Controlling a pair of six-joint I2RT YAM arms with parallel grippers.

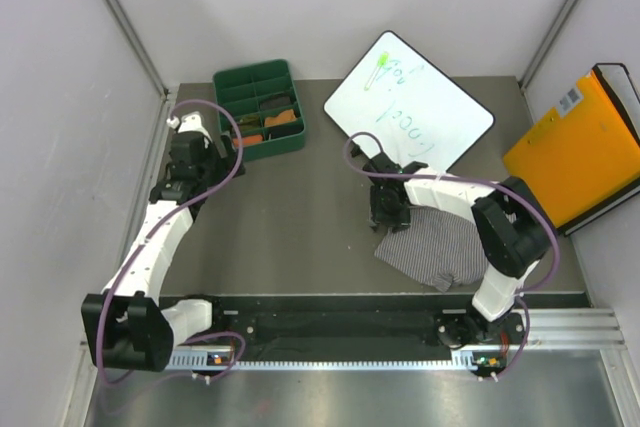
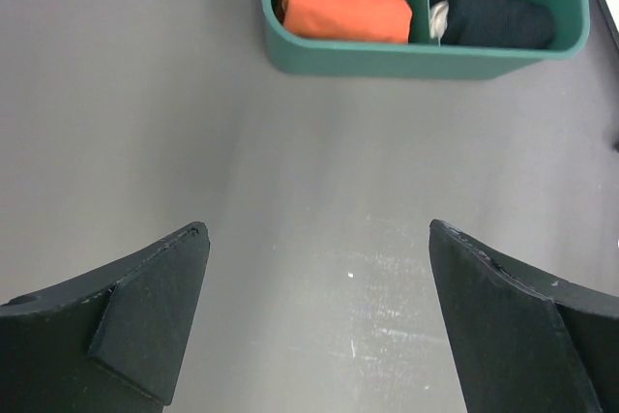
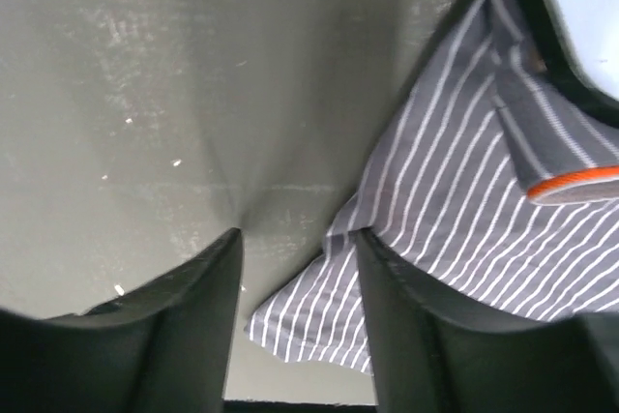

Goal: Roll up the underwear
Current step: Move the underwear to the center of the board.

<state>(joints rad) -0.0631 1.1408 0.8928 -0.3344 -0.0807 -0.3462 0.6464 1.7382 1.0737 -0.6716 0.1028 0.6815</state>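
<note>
Nearest, the striped underwear (image 1: 430, 252) lies spread and crumpled on the table (image 1: 300, 227), not yet rolled, so work on this piece is only starting. The right gripper (image 3: 297, 239) sits low at the cloth's far-left edge, fingers somewhat apart with a corner of cloth between them; whether either touches it I cannot tell. The left gripper (image 2: 317, 227) hovers over bare table, spread wide and empty. Beyond, the green tray (image 2: 416, 60) holds rolled pieces (image 2: 348, 14), seemingly finished.

This looks like a robotics lab test cell. A flat grey counter (image 1: 300, 197) is boxed in by plain white panel walls (image 1: 60, 97), two white jointed robot arms (image 1: 160, 237) are bolted to a black base rail (image 1: 340, 325), and a scribbled rectangular whiteboard (image 1: 420, 107) lies nearby.
</note>
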